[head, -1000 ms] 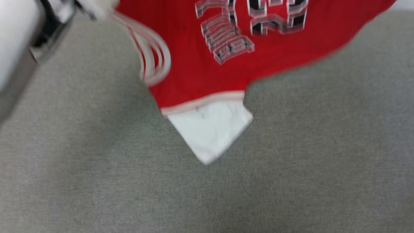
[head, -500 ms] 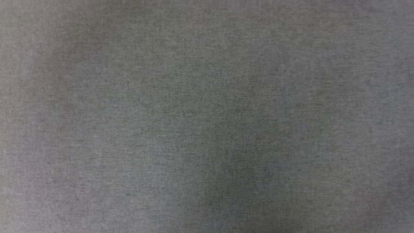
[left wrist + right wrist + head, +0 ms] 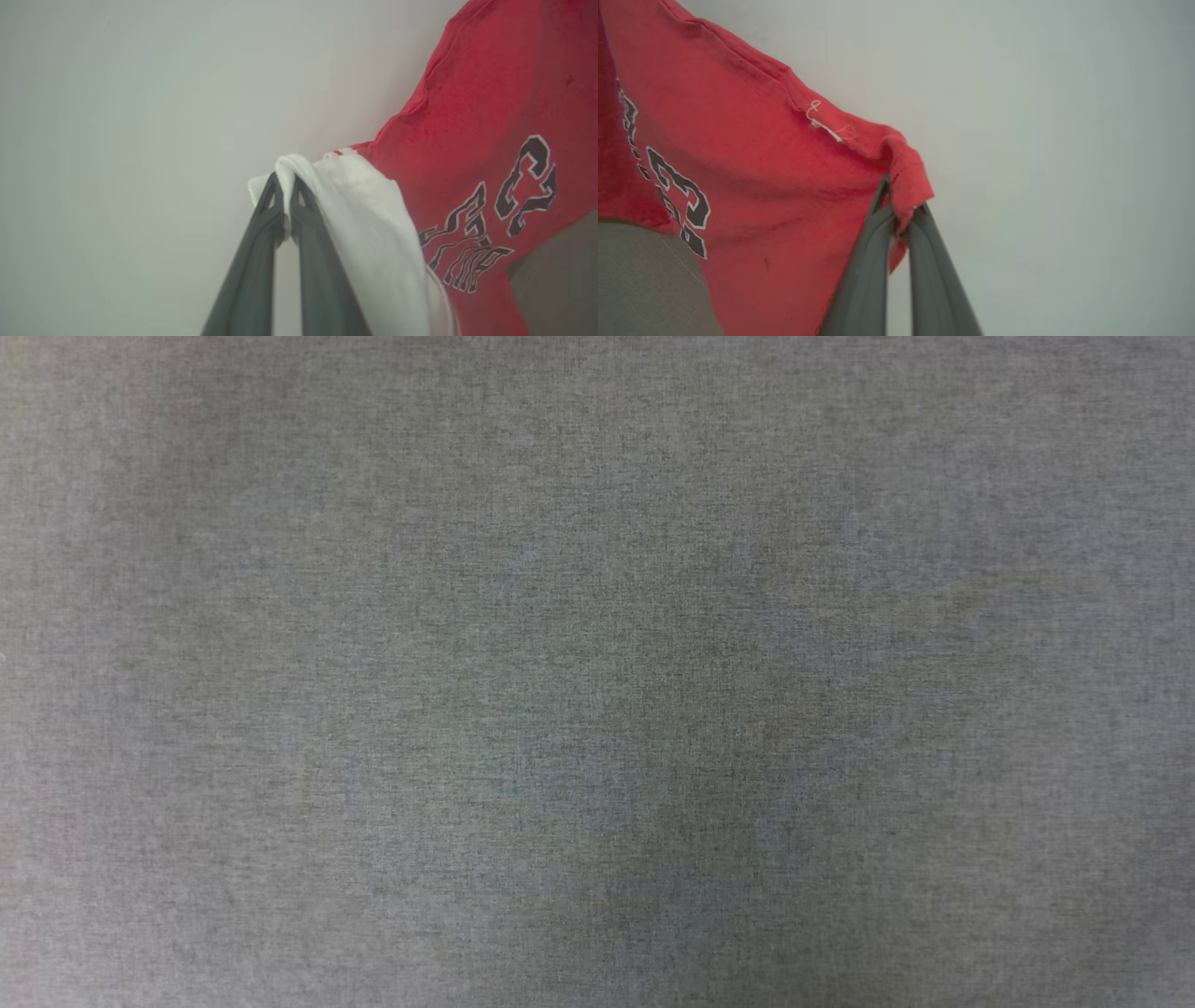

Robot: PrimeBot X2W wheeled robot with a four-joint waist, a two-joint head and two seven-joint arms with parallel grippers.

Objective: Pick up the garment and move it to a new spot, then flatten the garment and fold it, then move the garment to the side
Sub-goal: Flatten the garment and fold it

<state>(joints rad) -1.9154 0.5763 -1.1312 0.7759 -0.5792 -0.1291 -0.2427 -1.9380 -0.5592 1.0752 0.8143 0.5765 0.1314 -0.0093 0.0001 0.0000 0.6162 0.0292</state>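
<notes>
The red jersey T-shirt with white sleeves (image 3: 486, 130) hangs stretched above the grey cloth tabletop (image 3: 597, 672). The left gripper (image 3: 286, 186) pinches a white sleeve and the right gripper (image 3: 902, 205) a red corner. A second ago the shirt dangled higher, so the carry is likely underway.

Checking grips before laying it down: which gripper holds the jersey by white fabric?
The left gripper, shut on the white sleeve of the red jersey; the right gripper pinches a red hemmed corner instead.

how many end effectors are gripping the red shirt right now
2. The left end effector is shut on a white part of the garment. The right end effector is shut on a red corner of it, near the stitched edge.
</notes>
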